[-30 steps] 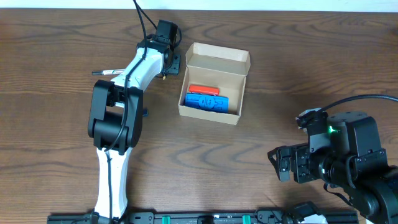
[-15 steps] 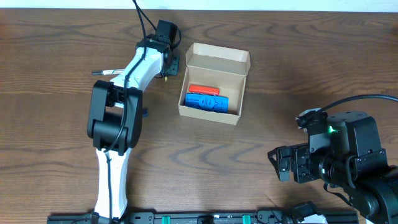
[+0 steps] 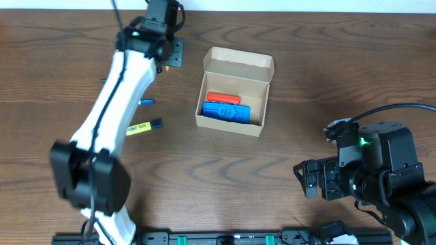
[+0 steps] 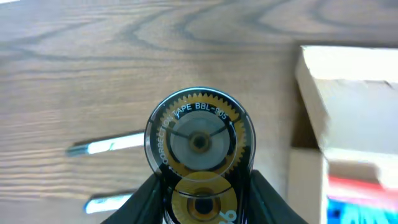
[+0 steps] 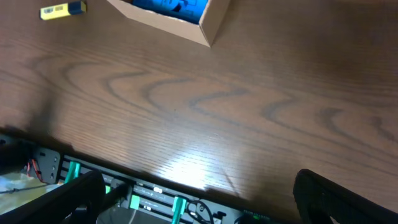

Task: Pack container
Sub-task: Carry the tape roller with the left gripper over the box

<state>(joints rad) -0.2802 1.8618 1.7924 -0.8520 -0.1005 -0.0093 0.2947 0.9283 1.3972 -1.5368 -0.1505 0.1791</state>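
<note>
Well, nearest me the right gripper (image 3: 308,180) hangs by the front edge of the table (image 3: 306,82), its fingers (image 5: 81,193) spread wide with nothing between them. Further in, a yellow marker (image 3: 143,126) lies on the wood, with a blue pen (image 3: 146,102) just beyond it. To their right, mid-table, stands the box (image 3: 229,126), its lid flap up at the far side. An orange item (image 3: 223,99) and a blue item (image 3: 226,111) lie side by side inside. Farthest off, past the box's far left corner, the left gripper (image 4: 199,208) is clamped on a round correction tape (image 4: 199,140).

White left arm (image 3: 112,95), black joints (image 3: 92,180), black cables (image 3: 392,109)
</note>
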